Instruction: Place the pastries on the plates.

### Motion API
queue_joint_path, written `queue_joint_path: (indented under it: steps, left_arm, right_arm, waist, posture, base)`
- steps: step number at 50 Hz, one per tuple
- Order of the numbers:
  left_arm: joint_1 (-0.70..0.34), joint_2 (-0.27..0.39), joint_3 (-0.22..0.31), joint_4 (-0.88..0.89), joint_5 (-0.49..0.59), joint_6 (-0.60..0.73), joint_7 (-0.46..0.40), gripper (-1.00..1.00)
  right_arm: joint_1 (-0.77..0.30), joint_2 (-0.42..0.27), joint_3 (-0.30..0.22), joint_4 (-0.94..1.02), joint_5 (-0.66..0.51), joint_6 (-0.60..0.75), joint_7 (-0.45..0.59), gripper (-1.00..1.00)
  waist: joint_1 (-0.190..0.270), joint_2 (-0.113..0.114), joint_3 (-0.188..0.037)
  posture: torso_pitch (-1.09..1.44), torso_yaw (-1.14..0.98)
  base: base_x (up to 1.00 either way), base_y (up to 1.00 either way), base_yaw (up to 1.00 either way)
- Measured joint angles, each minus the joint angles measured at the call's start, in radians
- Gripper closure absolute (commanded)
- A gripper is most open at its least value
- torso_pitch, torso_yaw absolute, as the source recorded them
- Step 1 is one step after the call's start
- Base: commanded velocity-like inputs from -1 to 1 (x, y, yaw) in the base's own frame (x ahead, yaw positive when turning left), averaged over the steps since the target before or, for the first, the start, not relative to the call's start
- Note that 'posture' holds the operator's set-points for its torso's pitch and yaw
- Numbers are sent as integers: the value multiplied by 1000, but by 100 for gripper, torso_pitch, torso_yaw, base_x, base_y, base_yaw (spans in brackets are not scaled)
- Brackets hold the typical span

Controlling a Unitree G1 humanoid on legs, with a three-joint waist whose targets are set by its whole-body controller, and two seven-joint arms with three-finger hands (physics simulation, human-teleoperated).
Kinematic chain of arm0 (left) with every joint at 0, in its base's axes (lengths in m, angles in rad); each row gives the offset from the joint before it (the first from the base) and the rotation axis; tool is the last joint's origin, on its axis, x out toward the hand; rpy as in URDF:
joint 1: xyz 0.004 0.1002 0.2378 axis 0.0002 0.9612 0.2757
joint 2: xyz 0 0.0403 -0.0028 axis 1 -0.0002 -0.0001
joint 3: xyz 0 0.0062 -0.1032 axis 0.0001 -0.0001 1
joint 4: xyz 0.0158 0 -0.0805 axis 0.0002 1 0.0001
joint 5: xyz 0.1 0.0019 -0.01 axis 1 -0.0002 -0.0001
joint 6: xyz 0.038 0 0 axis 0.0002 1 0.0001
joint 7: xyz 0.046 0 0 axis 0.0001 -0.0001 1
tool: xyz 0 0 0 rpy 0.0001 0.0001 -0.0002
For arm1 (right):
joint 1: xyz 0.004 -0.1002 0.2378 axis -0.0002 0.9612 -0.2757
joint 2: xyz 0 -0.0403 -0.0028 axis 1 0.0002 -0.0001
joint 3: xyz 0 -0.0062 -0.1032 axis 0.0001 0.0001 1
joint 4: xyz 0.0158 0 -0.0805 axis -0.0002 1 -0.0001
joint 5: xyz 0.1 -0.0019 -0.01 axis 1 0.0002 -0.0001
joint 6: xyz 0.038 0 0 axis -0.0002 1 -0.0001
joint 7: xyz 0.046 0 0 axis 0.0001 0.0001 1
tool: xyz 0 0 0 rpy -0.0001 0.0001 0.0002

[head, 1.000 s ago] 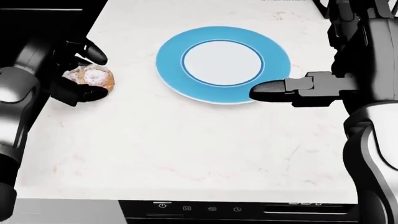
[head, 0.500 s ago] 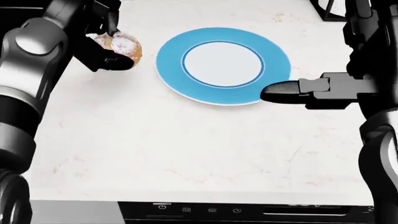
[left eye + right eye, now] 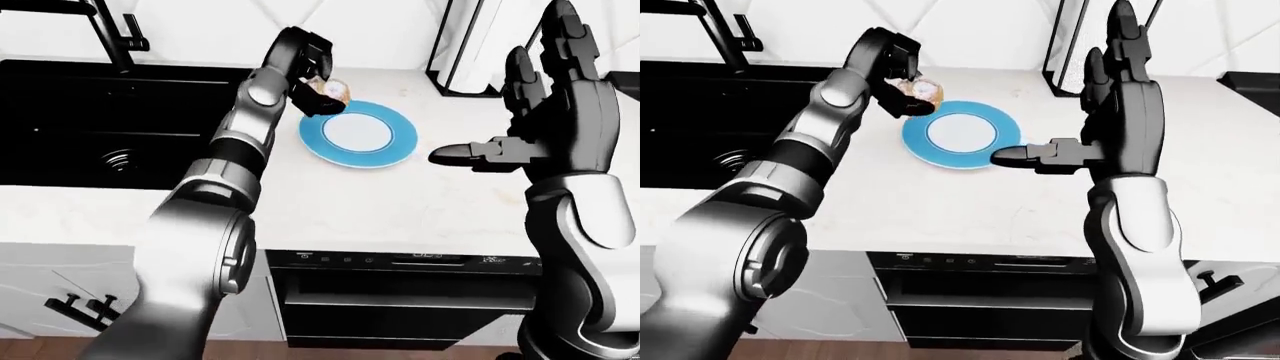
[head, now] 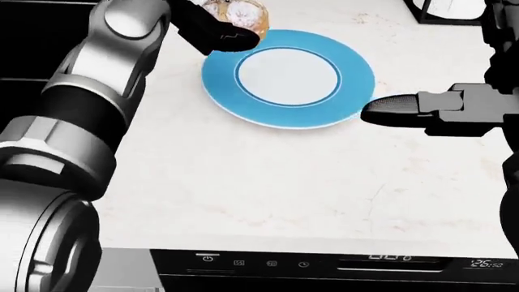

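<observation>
A blue plate (image 4: 288, 123) with a white centre lies on the pale counter. My left hand (image 4: 217, 24) is shut on a sugar-dusted pastry (image 4: 240, 13) and holds it just above the plate's upper left rim; the same pastry (image 3: 333, 91) shows in the left-eye view too. My right hand (image 4: 421, 109) is open, fingers spread upward and thumb pointing left, hovering beside the plate's right rim and holding nothing.
A black sink (image 3: 110, 127) with a dark faucet (image 3: 112, 30) lies left of the counter. A black-framed white stand (image 3: 470, 45) is at the counter's upper right. An oven panel (image 4: 308, 264) runs below the counter edge.
My left hand lifted the pastry off the counter at the left and carried it up and rightward to the plate's upper left rim. The right hand drifted slightly right.
</observation>
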Motion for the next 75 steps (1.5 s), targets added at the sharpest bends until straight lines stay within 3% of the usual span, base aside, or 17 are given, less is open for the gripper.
queue_joint_path:
  steps: [20,42,44,49,52,55,57,58,75]
  left_arm:
    - [24,-96,-17,24,32,31,107,100]
    - [42,-116,-33,32,148,49,60,100]
    - [40,-119,-32,32,151,46,57,81]
    - [38,-124,-26,30,152,38,57,69]
    - [38,-127,-24,30,149,34,57,38]
    - [37,-130,-25,31,149,29,59,-29]
    - [34,-131,-23,30,146,25,60,-87]
    - [33,-132,-23,29,145,22,59,-100]
    - [20,-112,-12,27,132,7,56,-100]
  right_arm:
    - [7,-24,-31,-84,42,68,-32,-100]
    - [20,-25,-33,-102,55,77,-45,-100]
    - [18,-27,-34,-101,57,78,-45,-100]
    - [25,-29,-39,-110,60,77,-44,-100]
    - [29,-29,-42,-116,62,79,-44,-100]
    - [33,-29,-43,-122,64,81,-44,-100]
    - [33,-30,-44,-122,64,82,-44,-100]
    - [32,-30,-46,-123,66,83,-44,-100]
    - [46,-24,-36,-116,58,67,-44,-100]
  waist:
    - [-2,-5,-2]
    - [0,-10,-1]
    - [0,-10,0]
    - [1,-11,0]
    - [1,-12,0]
    - [1,-13,1]
    - [1,-13,1]
    - [1,-13,1]
    - [1,-13,1]
  posture:
    - [0,0]
    - [0,0]
    - [0,0]
    - [0,0]
    - [0,0]
    - [0,0]
    - [0,0]
    - [0,0]
    - [0,0]
  base:
    - [0,0,0]
    - [0,0,0]
    - [0,0,0]
    - [0,0,0]
    - [0,0,0]
    - [0,0,0]
    - [0,0,0]
    - [0,0,0]
    - [0,0,0]
